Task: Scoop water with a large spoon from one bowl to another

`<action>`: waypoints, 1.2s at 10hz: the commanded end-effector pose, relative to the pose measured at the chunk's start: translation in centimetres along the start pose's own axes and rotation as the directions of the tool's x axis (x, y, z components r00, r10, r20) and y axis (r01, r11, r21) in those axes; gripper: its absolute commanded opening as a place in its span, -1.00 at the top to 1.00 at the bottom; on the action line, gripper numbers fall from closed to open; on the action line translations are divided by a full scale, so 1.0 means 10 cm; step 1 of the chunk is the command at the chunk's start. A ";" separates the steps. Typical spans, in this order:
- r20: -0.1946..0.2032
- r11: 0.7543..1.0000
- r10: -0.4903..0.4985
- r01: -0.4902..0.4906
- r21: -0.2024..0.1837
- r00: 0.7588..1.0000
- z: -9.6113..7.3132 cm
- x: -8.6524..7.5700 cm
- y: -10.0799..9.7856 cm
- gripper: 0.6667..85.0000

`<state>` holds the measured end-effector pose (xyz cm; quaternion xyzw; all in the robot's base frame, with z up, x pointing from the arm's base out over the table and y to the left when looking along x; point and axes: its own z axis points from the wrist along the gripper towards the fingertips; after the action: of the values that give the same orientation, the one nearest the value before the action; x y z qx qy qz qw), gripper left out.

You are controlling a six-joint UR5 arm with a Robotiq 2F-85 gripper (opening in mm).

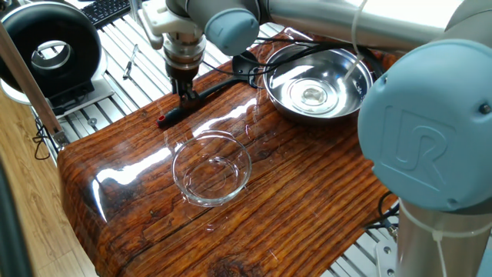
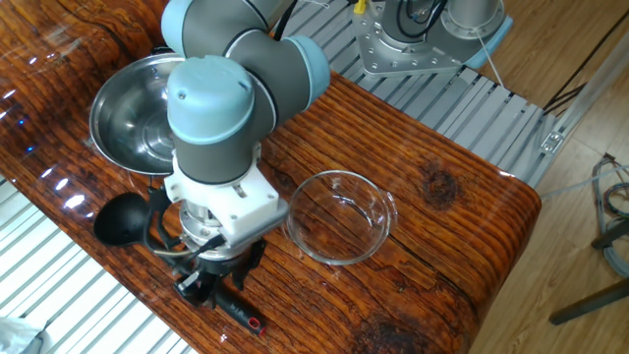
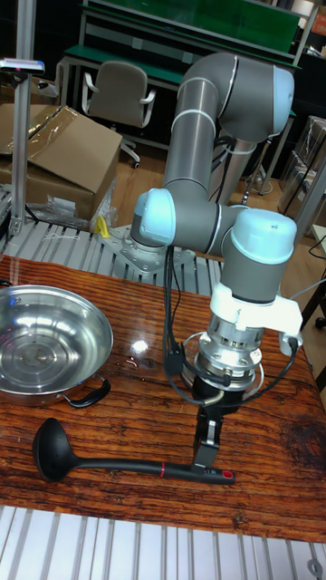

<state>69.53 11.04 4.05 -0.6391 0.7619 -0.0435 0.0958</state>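
**Pincer over the ladle handle, both bowls apart from it**

The pincer (image 3: 209, 446) points straight down over the red-tipped end of the large spoon (image 3: 109, 463), which lies flat on the wooden table (image 1: 292, 185). In the tall fixed view its 2 dark fingers (image 3: 208, 433) point down at the handle just inward of the red tip; whether they are pinching the handle, merely standing around it or still clear above it cannot be told from any view. In one fixed view the pincer (image 1: 187, 91) lines up with the same stretch of the handle, with the large spoon (image 1: 201, 93) running away from it toward its round black cup, which rests beside the steel bowl's rim.

The steel bowl (image 1: 317, 81) stands beyond the cup end, well apart from the pincer. Its inside is shiny, with a bright glint at the bottom; water in it cannot be told apart from the reflections. In the tall fixed view the steel bowl (image 3: 45, 343) lies far to the side of the pincer, 1 small handle facing the spoon's cup.

The glass bowl (image 1: 211, 168) stands near the pincer, on the table side away from the steel bowl, touching nothing. In the other fixed view the glass bowl (image 2: 340, 217) sits just beside the arm's wrist; only faint glints show inside, so its contents cannot be told.
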 end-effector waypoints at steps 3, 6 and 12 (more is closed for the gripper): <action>0.023 0.995 -0.052 0.053 -0.080 0.998 0.09 -0.03 0.14 -0.14; 0.005 0.996 -0.054 0.054 -0.071 0.999 0.07 0.00 0.14 -0.14; -0.043 0.998 -0.053 0.051 -0.046 0.998 0.03 0.09 0.16 -0.15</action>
<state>67.80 10.79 3.19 -0.6638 0.7443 -0.0372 0.0640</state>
